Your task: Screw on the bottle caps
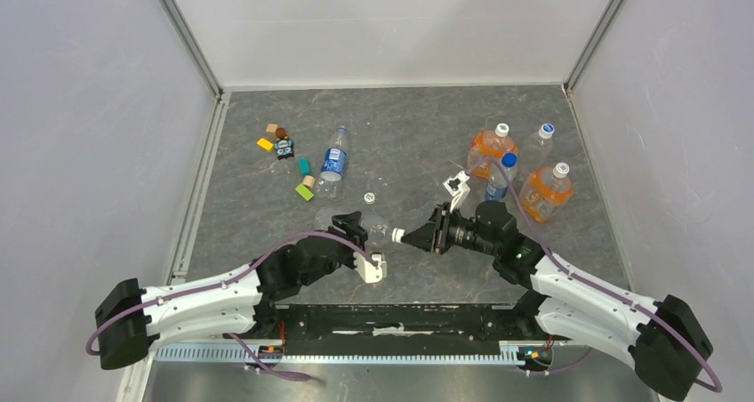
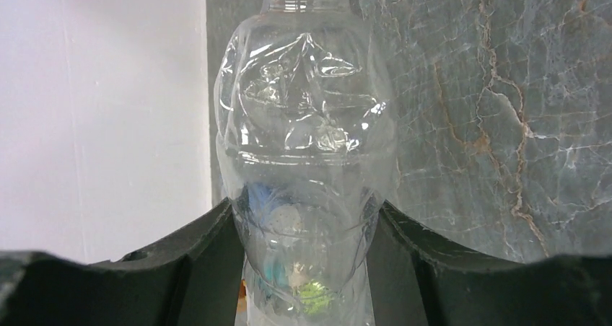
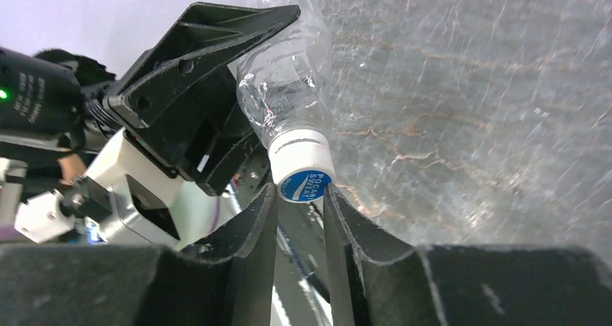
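My left gripper (image 1: 356, 224) (image 2: 307, 228) is shut on the body of a clear unlabelled bottle (image 1: 378, 229) (image 2: 307, 117), held level with its neck pointing right. A white bottle cap (image 3: 298, 159) with a blue printed top sits on that neck. My right gripper (image 1: 418, 236) (image 3: 302, 195) is shut on the cap's outer end, one fingertip on each side. A second bottle (image 1: 333, 162) with a blue label band lies on the table behind. A loose white cap (image 1: 369, 197) lies near it.
Two orange-liquid bottles (image 1: 492, 147) (image 1: 546, 193) stand at the back right, with a blue-capped bottle (image 1: 501, 178) and a clear bottle (image 1: 539, 140). Small coloured blocks (image 1: 305, 191) and a toy figure (image 1: 284, 146) lie at the back left. Walls enclose the table on three sides.
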